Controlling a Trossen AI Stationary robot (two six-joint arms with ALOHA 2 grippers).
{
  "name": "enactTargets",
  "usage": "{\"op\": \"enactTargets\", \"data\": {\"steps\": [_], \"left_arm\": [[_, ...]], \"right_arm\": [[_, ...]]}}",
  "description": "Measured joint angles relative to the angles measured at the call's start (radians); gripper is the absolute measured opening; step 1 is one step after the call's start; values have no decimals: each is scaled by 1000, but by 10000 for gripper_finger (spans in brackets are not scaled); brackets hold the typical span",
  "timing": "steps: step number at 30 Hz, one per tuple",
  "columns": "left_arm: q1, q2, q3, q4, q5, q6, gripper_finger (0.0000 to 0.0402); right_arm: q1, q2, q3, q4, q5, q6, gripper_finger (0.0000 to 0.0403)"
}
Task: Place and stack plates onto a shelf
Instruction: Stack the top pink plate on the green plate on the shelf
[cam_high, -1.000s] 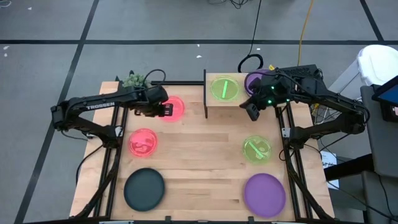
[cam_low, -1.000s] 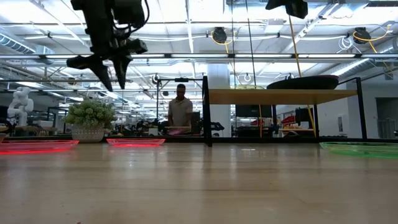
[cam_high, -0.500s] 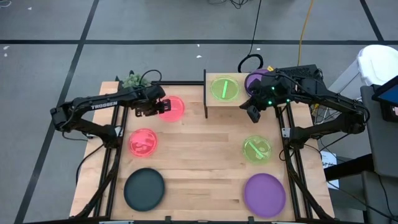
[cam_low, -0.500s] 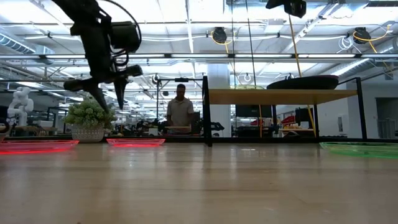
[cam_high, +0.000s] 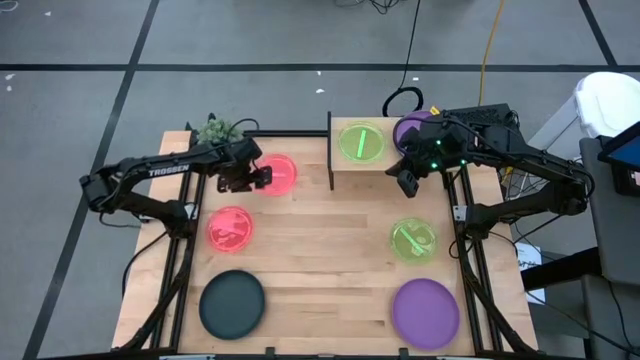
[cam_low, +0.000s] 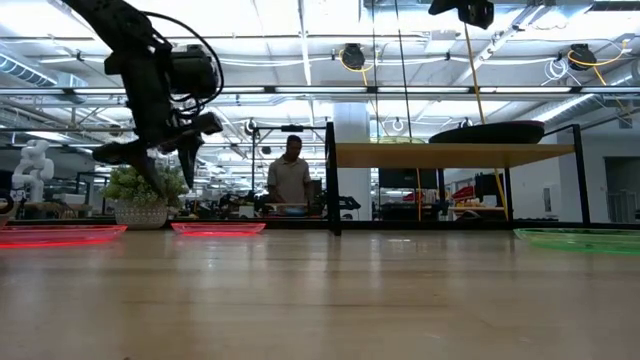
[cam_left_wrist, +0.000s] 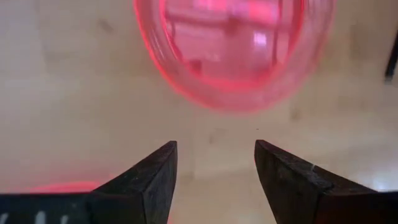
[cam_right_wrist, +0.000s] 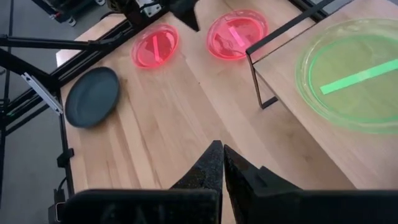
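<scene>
Shelf (cam_high: 385, 160) sits at the table's (cam_high: 320, 260) far edge, right of centre, dark side panel on its left. On the shelf: a green plate (cam_high: 360, 142) on the left half, a purple plate (cam_high: 408, 130) on the right half, partly hidden by the right arm. Low view shows a dark plate-like shape (cam_low: 487, 132) on the shelf top; colour there cannot be told. Left gripper (cam_high: 262, 176) hangs left of the shelf, above the near-left rim of the far pink plate (cam_high: 279, 173), fingers (cam_left_wrist: 149, 180) spread apart, holding nothing; in the left wrist view the plate lies just ahead of the tips, not touching them. In the low view this gripper (cam_low: 160, 165) is clear above the table, tips pointing down. Second pink plate (cam_high: 230, 228) lies left of the shelf and nearer the front. Dark teal plate (cam_high: 232, 303) lies at the front left, well apart from the shelf. Second green plate (cam_high: 412, 240) lies on the table straight in front of the shelf's right half; second purple plate (cam_high: 425, 312) is in front of that, at the front edge. Right gripper (cam_high: 406, 182) hovers over the shelf's front right corner, fingers (cam_right_wrist: 208, 168) pressed together, empty. Small plant (cam_high: 213, 129) stands at the far left corner, left of the shelf. A person (cam_low: 291, 178) shows in the room behind the table, left of the shelf in the low view.
</scene>
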Motion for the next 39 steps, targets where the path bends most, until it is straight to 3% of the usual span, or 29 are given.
{"op": "enactTargets", "data": {"steps": [4, 9, 17, 23, 32, 39], "left_arm": [[-23, -33, 0, -57, 64, 31, 219], [-22, -50, 0, -86, -93, -30, 218], [49, -4, -67, 160, -102, -133, 218], [58, 3, -121, 206, -153, -212, 218], [59, 4, -276, 409, -179, -352, 218], [58, 1, -319, 508, -189, -359, 218]], "right_arm": [[0, 0, 0, -36, -1, -1, 0], [0, 0, 0, -49, 0, -9, 0], [0, 0, 0, -26, -2, -27, 0], [0, 0, 0, -26, -57, -14, 0], [5, 0, 0, -17, -86, 3, 0], [4, 0, 0, -10, -84, 0, 0]]}}
